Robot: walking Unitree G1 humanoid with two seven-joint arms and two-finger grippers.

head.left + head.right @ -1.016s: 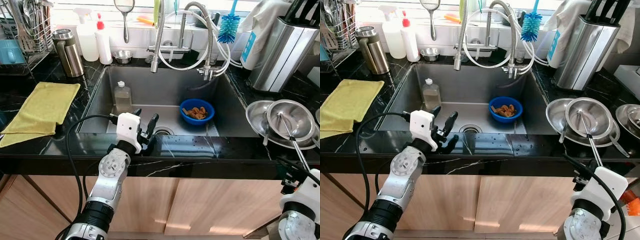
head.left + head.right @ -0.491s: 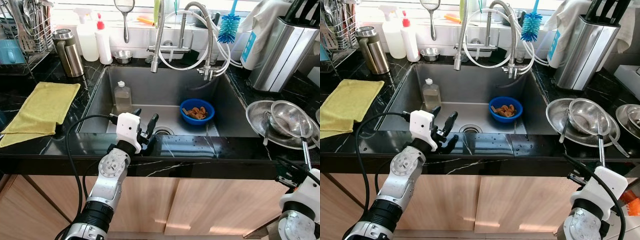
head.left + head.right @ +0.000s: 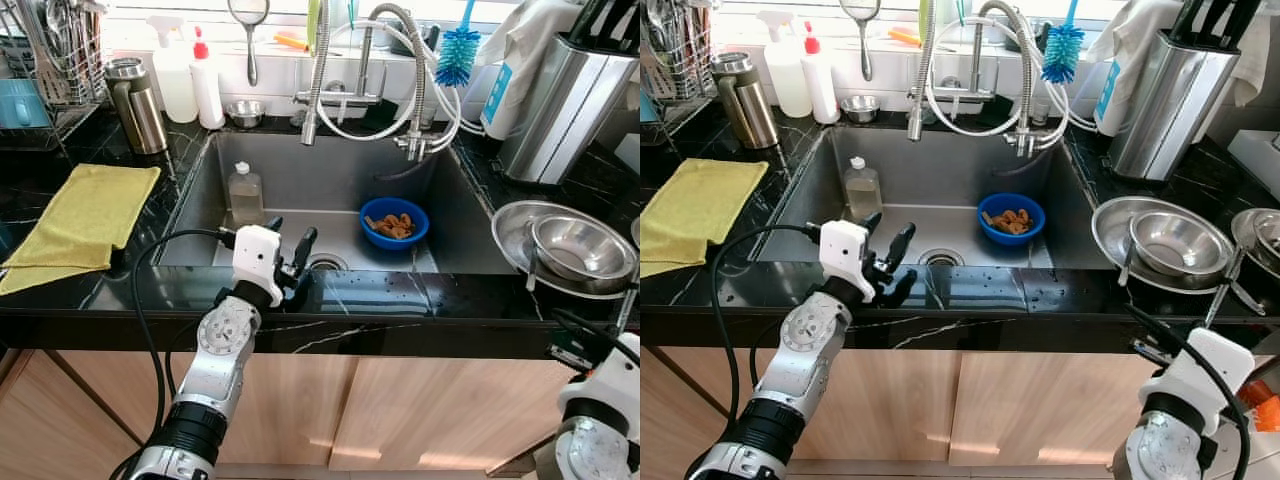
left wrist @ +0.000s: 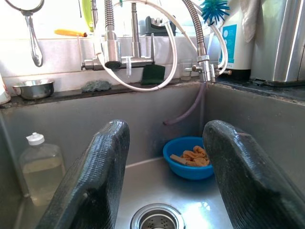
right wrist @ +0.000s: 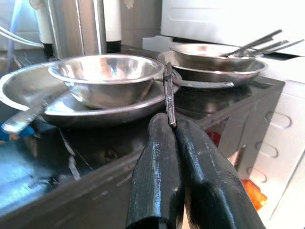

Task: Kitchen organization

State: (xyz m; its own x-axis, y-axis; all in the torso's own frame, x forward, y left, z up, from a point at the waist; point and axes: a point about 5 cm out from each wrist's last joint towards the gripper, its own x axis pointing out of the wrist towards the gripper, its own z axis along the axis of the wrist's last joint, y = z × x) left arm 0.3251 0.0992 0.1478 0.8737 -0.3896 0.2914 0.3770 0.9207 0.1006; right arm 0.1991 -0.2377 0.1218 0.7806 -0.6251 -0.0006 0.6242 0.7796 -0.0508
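From the head views, the left gripper (image 3: 288,252) hangs over the sink's (image 3: 330,170) front edge, jaws open. A steel bowl (image 3: 1172,243) sits in a plate (image 3: 1112,232) on the counter (image 3: 60,170), right of the sink. Left wrist view: blue bowl (image 4: 189,157) and bottle (image 4: 42,168) in the sink. Right wrist view: right gripper (image 5: 174,143) jaws clamped on a thin metal handle (image 5: 168,93) beside the steel bowl.

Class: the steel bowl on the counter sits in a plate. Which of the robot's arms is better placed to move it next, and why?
Right. The right gripper is shut on a thin metal utensil beside the steel bowl; the left gripper hangs open at the sink edge, far from it.
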